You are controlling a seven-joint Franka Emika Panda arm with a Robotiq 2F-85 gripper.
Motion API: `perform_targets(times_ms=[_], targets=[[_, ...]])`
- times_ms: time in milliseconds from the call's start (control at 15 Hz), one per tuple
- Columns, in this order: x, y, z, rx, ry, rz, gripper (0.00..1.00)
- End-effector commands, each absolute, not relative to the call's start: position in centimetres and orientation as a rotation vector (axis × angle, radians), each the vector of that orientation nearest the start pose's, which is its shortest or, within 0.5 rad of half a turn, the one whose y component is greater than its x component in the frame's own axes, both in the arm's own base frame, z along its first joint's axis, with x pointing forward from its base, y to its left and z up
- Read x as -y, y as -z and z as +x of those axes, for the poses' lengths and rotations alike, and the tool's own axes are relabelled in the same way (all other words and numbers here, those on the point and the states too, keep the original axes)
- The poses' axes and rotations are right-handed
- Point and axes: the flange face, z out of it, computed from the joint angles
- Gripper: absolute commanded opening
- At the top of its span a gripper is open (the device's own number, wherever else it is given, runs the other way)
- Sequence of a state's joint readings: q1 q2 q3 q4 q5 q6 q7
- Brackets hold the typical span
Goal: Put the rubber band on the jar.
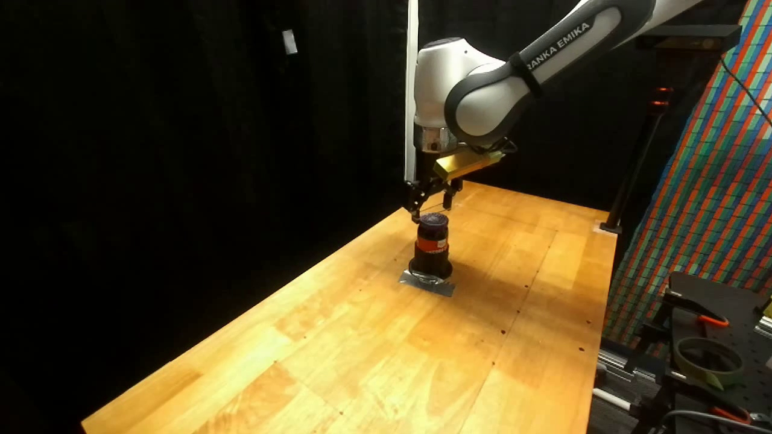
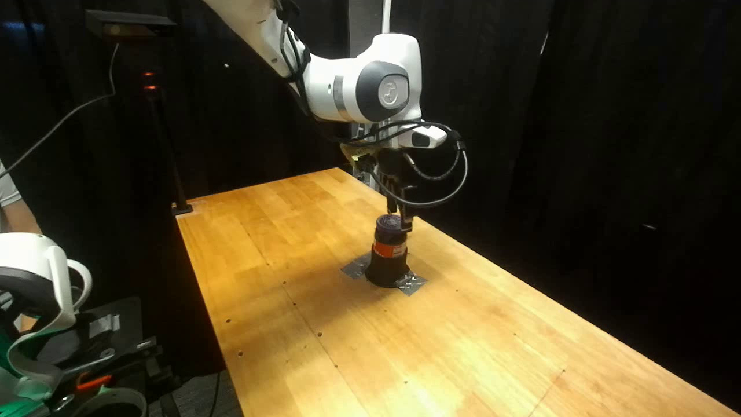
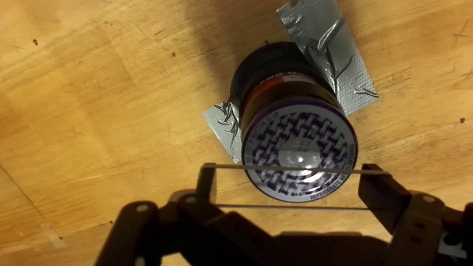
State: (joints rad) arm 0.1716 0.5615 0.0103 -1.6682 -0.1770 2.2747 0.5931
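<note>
The jar stands upright on the table in both exterior views, with a dark lid, an orange-red label and a dark wider base. In the wrist view the jar's purple-and-white lid faces the camera. My gripper is open, its fingers spread wider than the lid. The thin rubber band is stretched between the two fingers as two strands. One strand crosses over the lid; the other passes beyond its lower rim. In the exterior views the gripper is at lid height or just above. Contact with the lid is unclear.
Grey tape strips hold the jar's base to the wooden table. A black pole stands at the table's far corner. A cable loop hangs beside the wrist. A cart with a tape roll stands beside the table.
</note>
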Motion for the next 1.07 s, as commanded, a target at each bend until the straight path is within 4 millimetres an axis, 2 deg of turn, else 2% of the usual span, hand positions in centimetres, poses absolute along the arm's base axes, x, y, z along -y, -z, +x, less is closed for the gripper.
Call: perform_targets(times_ms=[0,267,467,733,1000], targets=[[-12.1,-27.9,68.9,-0.512,0.212,-3.18,1.0],[-11.7,-26.9,69.3,-0.524,0.235,-3.176,1.0],[-11.6,-26.4,69.1,-0.526,0.18,-3.184,1.0],[-12.1,-26.2,67.1,-0.48,-0.143,-3.165,1.0],[-13.2,-28.2,64.8,-0.352,-0.447,-3.075,1.0]])
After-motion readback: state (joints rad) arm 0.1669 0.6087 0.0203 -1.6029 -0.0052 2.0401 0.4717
